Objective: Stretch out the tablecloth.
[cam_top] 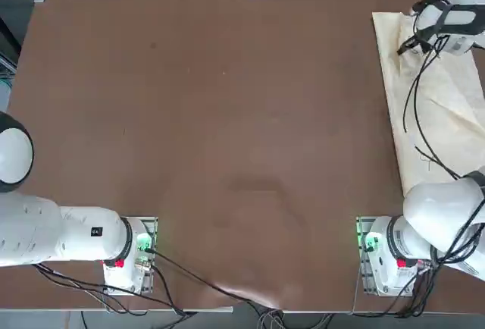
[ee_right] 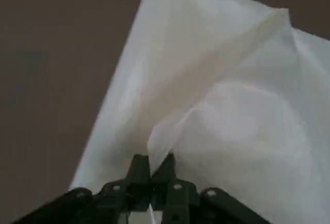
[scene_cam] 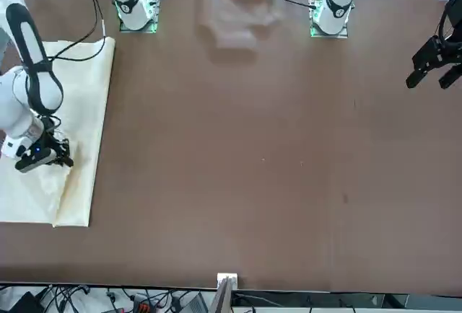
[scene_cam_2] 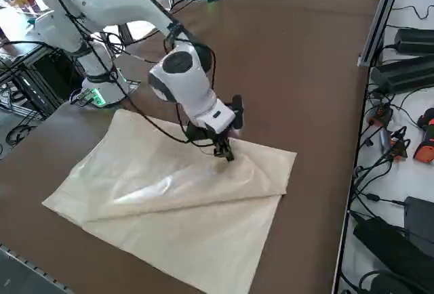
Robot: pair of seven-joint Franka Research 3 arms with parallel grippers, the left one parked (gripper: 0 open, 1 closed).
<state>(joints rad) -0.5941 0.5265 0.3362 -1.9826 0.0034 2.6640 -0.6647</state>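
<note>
Seen from overhead the robot's way, the white right arm's base [cam_top: 390, 257] sits near, at four o'clock on the brown desk [cam_top: 227, 117], with black cables [cam_top: 424, 283] beside it. Beyond it, between two and three o'clock, lies the tablecloth [cam_top: 390, 79] — a large cream-beige sheet of thin, creased, slightly shiny fabric, partly folded over itself — and toward its far end, at two o'clock, the black two-fingered right claw [ee_right: 154, 158] is closed on a pinch of that cloth.
</note>
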